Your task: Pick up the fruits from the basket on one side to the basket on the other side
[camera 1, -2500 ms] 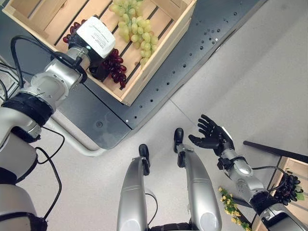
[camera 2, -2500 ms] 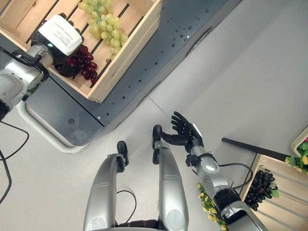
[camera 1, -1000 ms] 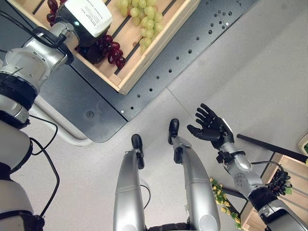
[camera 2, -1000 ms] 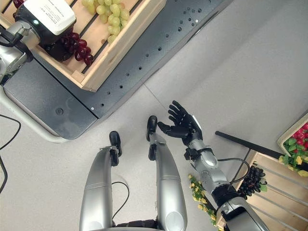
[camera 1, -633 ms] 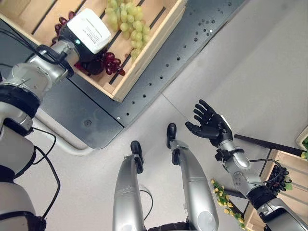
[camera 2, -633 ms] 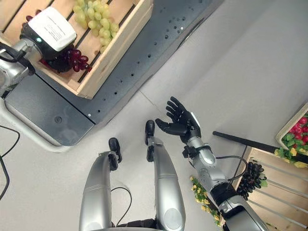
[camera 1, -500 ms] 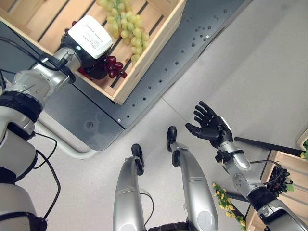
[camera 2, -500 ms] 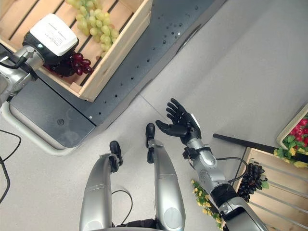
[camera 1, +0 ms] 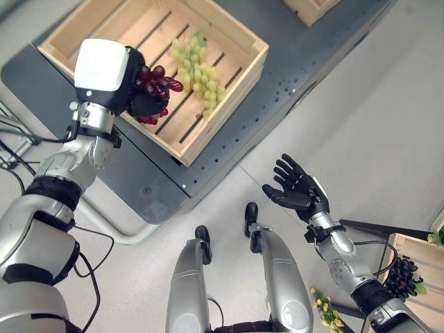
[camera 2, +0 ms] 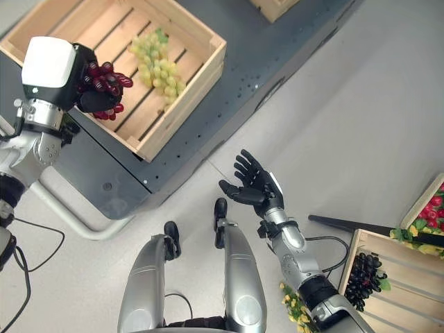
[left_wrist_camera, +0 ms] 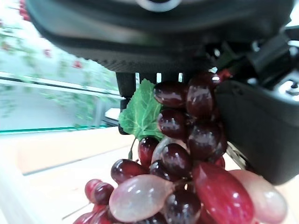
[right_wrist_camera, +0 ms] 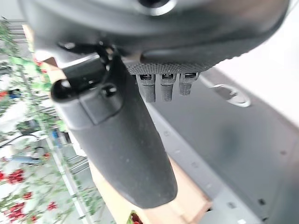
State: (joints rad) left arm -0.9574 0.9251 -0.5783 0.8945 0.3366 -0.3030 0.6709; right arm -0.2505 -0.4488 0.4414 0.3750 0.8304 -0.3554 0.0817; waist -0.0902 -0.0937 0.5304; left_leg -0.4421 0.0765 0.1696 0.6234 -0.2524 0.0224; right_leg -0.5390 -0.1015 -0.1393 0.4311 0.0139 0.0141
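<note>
Dark red grape bunch (camera 1: pixel 152 87) clutched in curled left hand (camera 1: pixel 139 97), raised above slatted wooden crate (camera 1: pixel 229 38), apparently for carrying across. Green grape bunch (camera 1: pixel 198 73) left lying inside. Right hand (camera 1: pixel 300 193) spread open, palm up, idle over floor.

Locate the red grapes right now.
The red grapes are in the left hand, held over the wooden crate at upper left of the left eye view, beside the green grapes.

Left hand (camera 1: pixel 142 97) curled closed, raised; right hand (camera 1: pixel 300 194) spread, palm up
</note>
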